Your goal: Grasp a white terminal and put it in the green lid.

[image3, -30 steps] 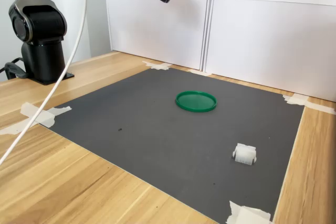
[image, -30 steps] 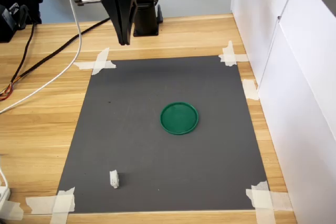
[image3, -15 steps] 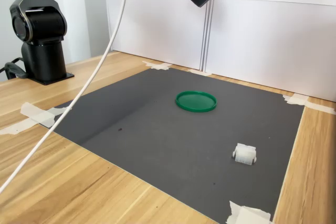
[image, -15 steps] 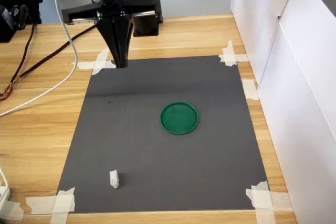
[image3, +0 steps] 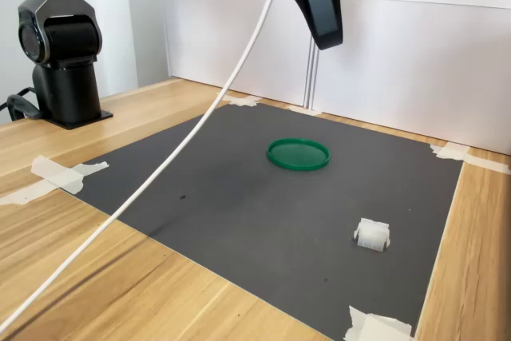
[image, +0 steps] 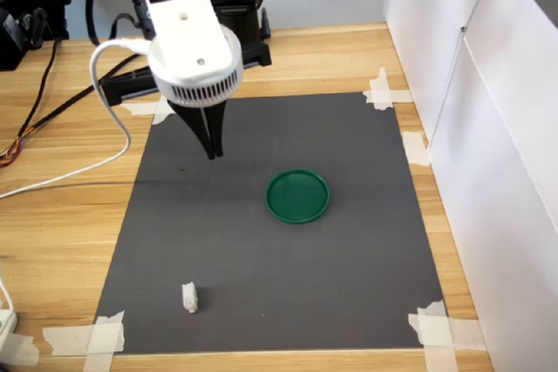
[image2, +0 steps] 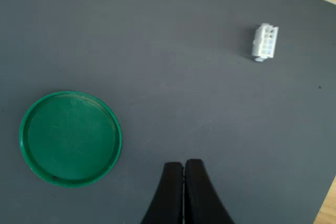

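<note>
Gripper (image: 212, 152) hanging in the air above the grey mat (image: 261, 241), fingers (image2: 197, 182) pressed together with no gap visible in the wrist view, holding nothing. Tips pointing down; in the first exterior view, seen over the mat's far-left part, up and to the left of the lid (image: 298, 196). In the second exterior view, gripper (image3: 323, 41) high above the mat (image3: 239, 189), well clear of its surface.

Lid lying flat on the mat, open side up, nothing inside. Roughly mid-mat in both exterior views; in the wrist view (image2: 70, 138) just beside the fingertips.

Terminal (image: 189, 297) on the mat near the near-left corner in the first exterior view, well apart from the lid and from the gripper. In the second exterior view (image3: 372, 235) toward the near right of the mat. In the wrist view (image2: 264, 41) small sockets showing on one face; close to the mat's edge, bare wood past it.

Mat taped to the desk (image: 78, 206) at its corners with white tape (image: 91, 337). White cable (image: 109, 119) looping from the arm's wrist down across the desk on the first exterior view's left; in the second exterior view (image3: 160, 181) running diagonally across the foreground. Arm base (image3: 64, 61) on the desk at the second exterior view's left. White panels (image: 488, 111) standing along the first exterior view's right side.
</note>
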Motion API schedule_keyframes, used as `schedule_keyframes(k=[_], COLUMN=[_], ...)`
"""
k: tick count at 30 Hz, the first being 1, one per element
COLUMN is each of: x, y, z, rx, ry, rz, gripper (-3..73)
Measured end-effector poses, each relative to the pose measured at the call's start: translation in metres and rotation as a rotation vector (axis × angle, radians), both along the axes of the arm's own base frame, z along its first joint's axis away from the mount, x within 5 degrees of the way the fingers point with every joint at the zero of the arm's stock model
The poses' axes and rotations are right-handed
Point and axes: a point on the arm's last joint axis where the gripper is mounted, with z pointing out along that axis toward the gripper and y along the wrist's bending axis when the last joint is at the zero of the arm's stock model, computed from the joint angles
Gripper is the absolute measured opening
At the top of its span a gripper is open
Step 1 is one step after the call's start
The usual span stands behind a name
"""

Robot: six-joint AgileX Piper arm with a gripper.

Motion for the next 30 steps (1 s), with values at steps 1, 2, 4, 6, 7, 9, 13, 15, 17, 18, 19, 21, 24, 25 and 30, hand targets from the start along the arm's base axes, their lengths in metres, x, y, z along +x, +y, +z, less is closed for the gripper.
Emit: schedule_keyframes(k=[1, 2, 4, 6, 7, 9, 13, 15, 17, 18, 19, 21, 24, 25, 30], x=[0.003, 0.006, 0.012, 0.016, 0.018, 0.023, 0.032, 0.036, 0.039, 0.040, 0.042, 0.046, 0.052, 0.053, 0.059], y=[0.000, 0.000, -0.001, -0.004, -0.005, -0.008, -0.017, -0.022, -0.026, -0.027, -0.026, -0.026, -0.027, -0.027, -0.026], z=[0.001, 0.002, 0.004, 0.006, 0.006, 0.004, -0.004, -0.007, -0.008, -0.009, -0.011, -0.015, -0.019, -0.020, -0.017], rx=[-0.001, -0.002, -0.001, 0.001, 0.001, -0.003, -0.032, -0.051, -0.069, -0.077, -0.081, -0.083, -0.081, -0.079, -0.066], ry=[0.003, 0.002, -0.006, -0.012, -0.011, 0.002, 0.022, 0.025, 0.029, 0.036, 0.044, 0.058, 0.069, 0.069, 0.090], rz=[0.003, 0.005, 0.010, 0.010, 0.007, 0.008, 0.064, 0.108, 0.140, 0.155, 0.169, 0.177, 0.180, 0.182, 0.193], gripper=[-2.1, -2.1, -2.1, -2.1, -2.1, -2.1, 0.1, 3.5, 9.2, 13.3, 18.1, 29.5, 47.6, 52.9, 68.8])
